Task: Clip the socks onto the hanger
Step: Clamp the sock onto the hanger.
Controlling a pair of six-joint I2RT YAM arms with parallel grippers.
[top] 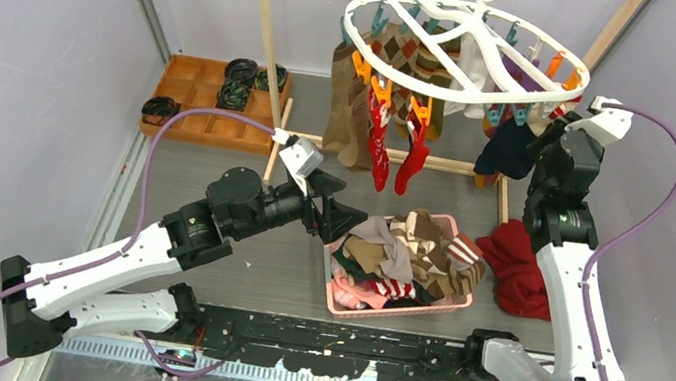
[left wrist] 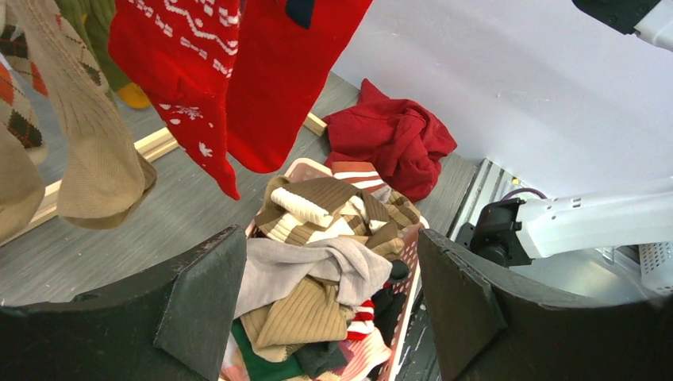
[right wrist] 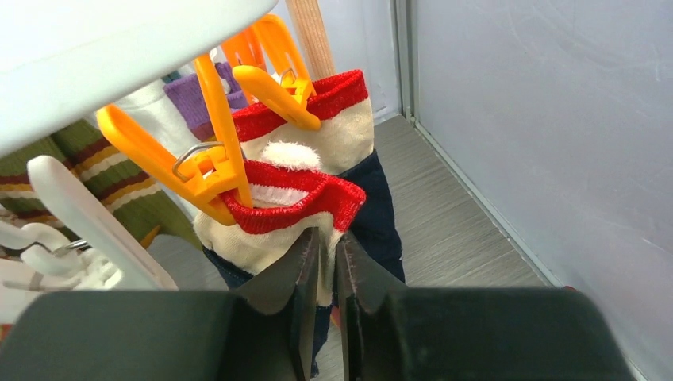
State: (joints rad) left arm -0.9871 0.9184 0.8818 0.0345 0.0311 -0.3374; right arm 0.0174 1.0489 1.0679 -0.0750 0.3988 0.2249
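The white oval hanger hangs at the back with several socks pegged to it, among them two red ones. More socks are heaped in a pink basket. My left gripper hovers open over the basket's left side with nothing in it. My right gripper is up at the hanger's right end. Its jaws are nearly together on the edge of a cream sock with a red cuff, which an orange peg clamps under the hanger.
A crumpled red cloth lies right of the basket. A wooden tray with black rolls sits at the back left. The wooden rack posts flank the hanger, and the side wall is close on the right.
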